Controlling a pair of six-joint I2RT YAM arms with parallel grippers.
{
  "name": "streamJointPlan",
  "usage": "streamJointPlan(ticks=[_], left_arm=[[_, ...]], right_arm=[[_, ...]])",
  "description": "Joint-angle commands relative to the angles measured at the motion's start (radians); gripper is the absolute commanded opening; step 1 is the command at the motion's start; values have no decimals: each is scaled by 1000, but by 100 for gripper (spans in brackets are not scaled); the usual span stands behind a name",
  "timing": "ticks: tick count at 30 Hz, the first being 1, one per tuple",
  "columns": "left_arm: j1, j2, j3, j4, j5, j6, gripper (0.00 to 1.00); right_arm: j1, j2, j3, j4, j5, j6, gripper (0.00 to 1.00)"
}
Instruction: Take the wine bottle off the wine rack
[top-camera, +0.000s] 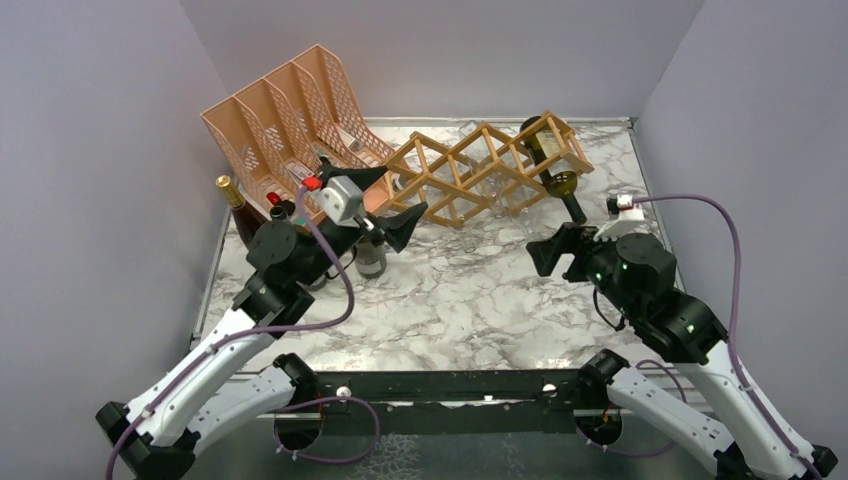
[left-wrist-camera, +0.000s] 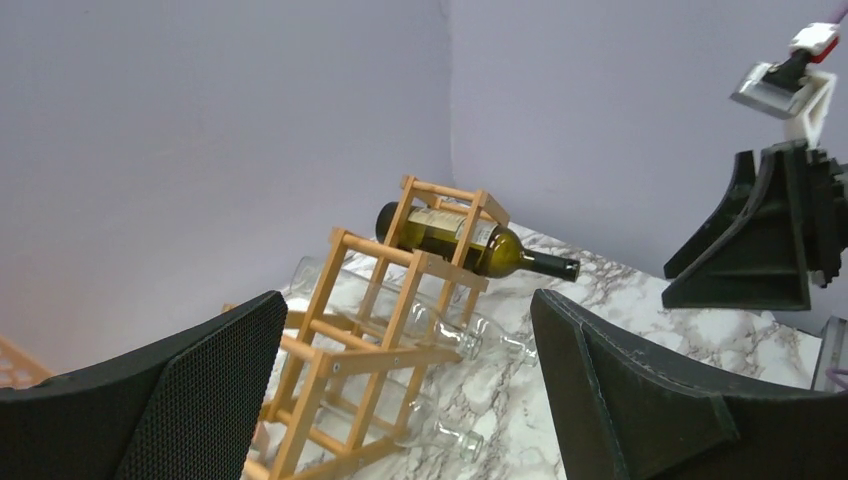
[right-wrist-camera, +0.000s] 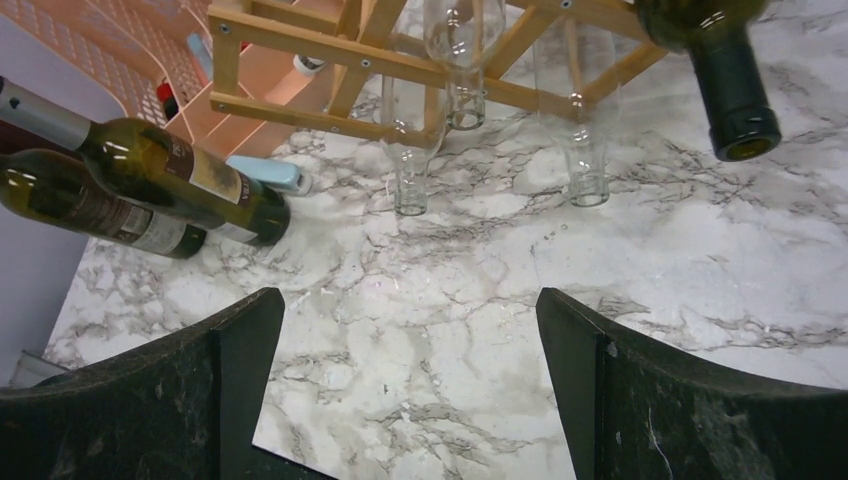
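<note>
Rack: the light tan wooden lattice wine rack (top-camera: 490, 172) of thin slats lies long and low across the upper middle of the overhead view, on the white-and-grey marble-patterned table top (top-camera: 470, 290).
Bottle: the dark green glass wine bottle (top-camera: 553, 160) with a pale label rests in the rack's right-end diamond, upper right of the overhead frame — its neck pokes out toward the right arm; in the left wrist view it sits in the top opening (left-wrist-camera: 470, 240).
Clear bottles: several clear glass bottles (right-wrist-camera: 410, 140) lie in the lower openings, necks on the marble.
Left gripper: the black two-finger left gripper (top-camera: 385, 205) has its jaws spread wide, holding nothing, left of centre in the overhead view, beside the rack's left end.
Right gripper: the black right gripper (top-camera: 560, 250) is also spread wide and empty — just below the green bottle's neck in the overhead view.
Organiser: a salmon-pink plastic mesh file organiser (top-camera: 290, 110) stands at upper left.
Other bottles: two dark labelled bottles (right-wrist-camera: 150, 190) appear at the left of the right wrist view.
</note>
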Motion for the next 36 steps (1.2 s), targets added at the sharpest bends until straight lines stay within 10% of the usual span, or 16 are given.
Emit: streamJointPlan(ticks=[1, 18, 27, 36], left_arm=[[-2, 130, 110, 17, 115, 62, 99], [0, 102, -35, 108, -28, 159, 99], [0, 48, -70, 99, -75, 213, 99], [0, 31, -89, 107, -95, 231, 99]], right_arm=[[-1, 51, -11, 61, -62, 21, 100], [-1, 265, -10, 137, -79, 28, 100], [-41, 477, 170, 148, 149, -117, 100], [-296, 626, 313, 214, -183, -170, 100]])
